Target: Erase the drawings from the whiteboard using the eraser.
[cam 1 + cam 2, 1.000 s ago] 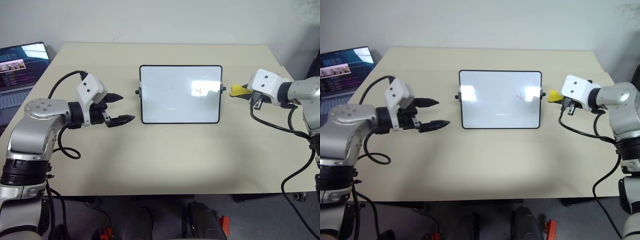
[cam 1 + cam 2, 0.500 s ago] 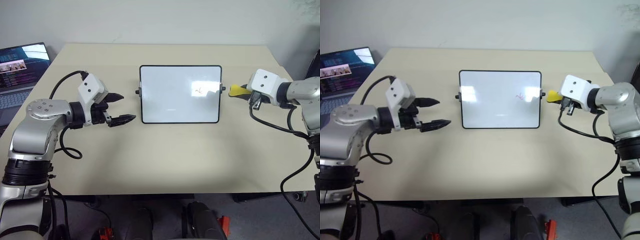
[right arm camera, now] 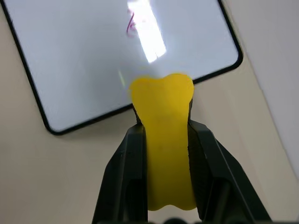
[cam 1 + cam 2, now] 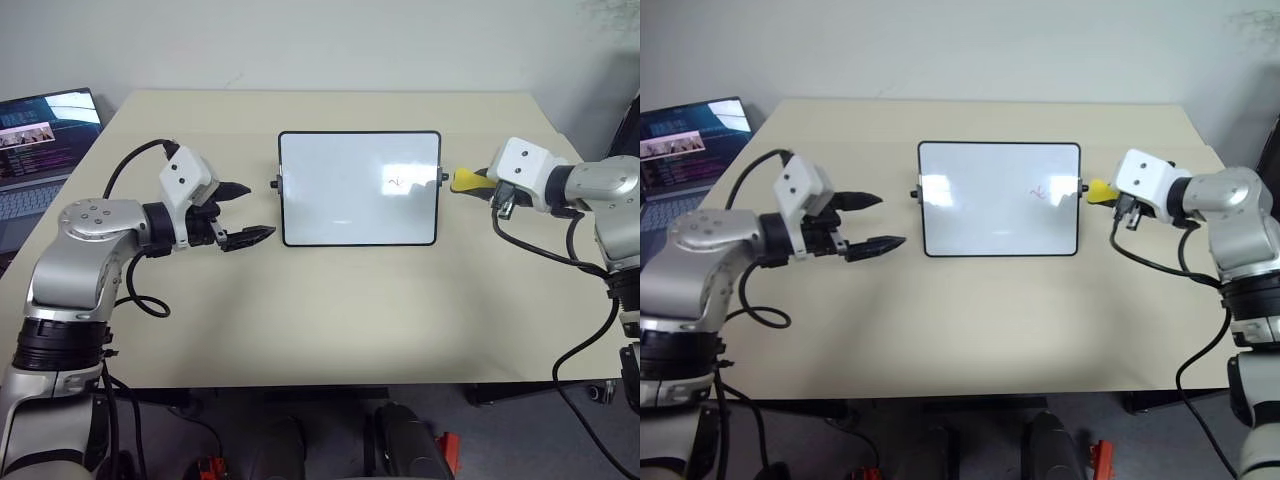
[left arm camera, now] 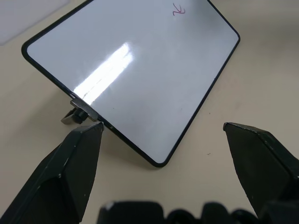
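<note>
Beige table (image 4: 330,320), seen from above, with a wide bare band of top along its near edge and more bare top on both flanks of the board. Nearest on the robot's left, the left gripper (image 4: 243,212) hangs just off the whiteboard's left side with its two black fingers spread apart and nothing between them; in the left wrist view one fingertip (image 5: 88,133) lies close by the small knob on the board's frame, though contact cannot be confirmed. At mid-table the whiteboard (image 4: 330,190) shows its glossy white face inside a thin black frame, with open table on every side. One drawing (image 4: 396,182), a small reddish scribble, sits on the right half of the board towards its upper edge; its shape is too fine to resolve, and a glare patch washes out part of the white face around it in the right wrist view. On the robot's right, the right gripper (image 4: 1110,195) is clamped on the eraser (image 4: 1099,190), whose yellow tip projects towards the board's right edge, just beside the right-hand knob. The fingers (image 3: 126,168) cover the eraser's flanks. Beyond the far-left table corner a laptop (image 4: 40,140) is cut off by the picture's edge.
</note>
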Robot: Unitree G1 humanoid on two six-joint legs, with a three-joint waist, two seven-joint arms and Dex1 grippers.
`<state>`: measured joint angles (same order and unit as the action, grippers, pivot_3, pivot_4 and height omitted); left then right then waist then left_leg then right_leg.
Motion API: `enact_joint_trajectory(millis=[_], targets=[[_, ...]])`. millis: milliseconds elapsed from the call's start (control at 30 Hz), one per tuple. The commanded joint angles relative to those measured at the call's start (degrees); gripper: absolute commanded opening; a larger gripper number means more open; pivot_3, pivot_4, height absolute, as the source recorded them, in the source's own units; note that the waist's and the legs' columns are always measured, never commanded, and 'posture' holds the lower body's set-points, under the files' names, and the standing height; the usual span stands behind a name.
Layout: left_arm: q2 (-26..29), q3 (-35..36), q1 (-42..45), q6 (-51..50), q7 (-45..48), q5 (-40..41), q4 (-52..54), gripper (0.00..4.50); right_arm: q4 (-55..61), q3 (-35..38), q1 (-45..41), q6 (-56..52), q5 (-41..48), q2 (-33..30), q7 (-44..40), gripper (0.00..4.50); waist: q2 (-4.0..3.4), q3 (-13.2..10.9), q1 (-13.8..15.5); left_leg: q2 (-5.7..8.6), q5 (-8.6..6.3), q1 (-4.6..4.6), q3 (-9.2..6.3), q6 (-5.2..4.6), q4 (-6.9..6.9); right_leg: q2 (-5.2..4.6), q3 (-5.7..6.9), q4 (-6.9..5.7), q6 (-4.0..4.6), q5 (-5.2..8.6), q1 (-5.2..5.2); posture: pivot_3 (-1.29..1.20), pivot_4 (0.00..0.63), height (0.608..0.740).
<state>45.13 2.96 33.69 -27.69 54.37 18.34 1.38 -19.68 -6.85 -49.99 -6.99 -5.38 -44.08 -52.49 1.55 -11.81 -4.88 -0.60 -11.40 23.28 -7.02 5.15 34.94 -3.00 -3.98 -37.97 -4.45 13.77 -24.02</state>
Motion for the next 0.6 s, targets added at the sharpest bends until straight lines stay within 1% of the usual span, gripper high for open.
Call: enact_joint_trajectory(millis=[33, 133, 200, 300, 500, 600], targets=[[-3.59, 0.11, 0.7, 1.97, -4.6, -1.04, 1.22, 4.5, 4.85, 2.75, -0.65, -2.32, 1.77, 3.5, 5.03, 0.83, 0.0, 0.0, 0.02, 0.0, 0.0, -0.01, -0.01, 0.0, 0.02, 0.0, 0.0, -0.02, 0.0, 0.0, 0.02, 0.0, 0.15, 0.74], [-6.17, -0.67, -0.39, 1.56, -6.18, -1.11, 2.94, 4.5, 4.63, 2.68, -0.38, -3.55, -0.01, 6.76, 10.37, 0.83, 0.0, 0.0, 0.04, 0.0, 0.0, -0.01, -0.01, 0.01, 0.02, 0.0, 0.0, -0.04, 0.0, 0.0, 0.01, 0.0, 0.15, 0.74], [-8.71, -2.01, -0.83, 1.8, -8.21, -1.87, 3.34, 4.5, 3.01, 1.96, -0.64, -3.91, -1.59, 10.36, 15.66, 0.83, 0.01, 0.01, 0.08, 0.01, 0.0, -0.02, -0.02, 0.0, 0.02, 0.0, 0.0, -0.04, 0.0, -0.01, 0.02, 0.0, 0.15, 0.74], [-11.33, -3.23, -0.81, 2.09, -9.77, -2.72, 3.43, 4.5, -0.02, 0.91, -1.95, -3.3, -3.03, 14.74, 20.59, 0.83, 0.02, 0.02, 0.08, 0.01, 0.0, -0.05, -0.02, 0.01, 0.02, 0.0, 0.0, -0.06, 0.01, -0.01, 0.03, 0.0, 0.15, 0.74], [-15.13, -5.99, -0.49, 3.28, -12.0, -4.73, 2.42, 4.5, -11.32, -1.62, -6.22, 0.68, -5.98, 22.64, 28.33, 0.83, 0.01, 0.02, -0.14, 0.02, 0.01, -0.08, 0.0, 0.0, 0.01, 0.0, -0.03, -0.09, 0.02, -0.02, 0.02, 0.0, 0.15, 0.74], [-16.14, -6.7, -1.24, 2.63, -11.74, -4.31, 3.44, 4.5, -18.28, -1.25, -9.09, 3.36, -6.34, 24.71, 31.58, 0.83, 0.02, 0.02, -0.1, 0.02, 0.01, -0.13, 0.01, 0.0, -0.02, 0.0, -0.05, -0.09, 0.02, -0.02, 0.05, 0.0, 0.15, 0.74]])
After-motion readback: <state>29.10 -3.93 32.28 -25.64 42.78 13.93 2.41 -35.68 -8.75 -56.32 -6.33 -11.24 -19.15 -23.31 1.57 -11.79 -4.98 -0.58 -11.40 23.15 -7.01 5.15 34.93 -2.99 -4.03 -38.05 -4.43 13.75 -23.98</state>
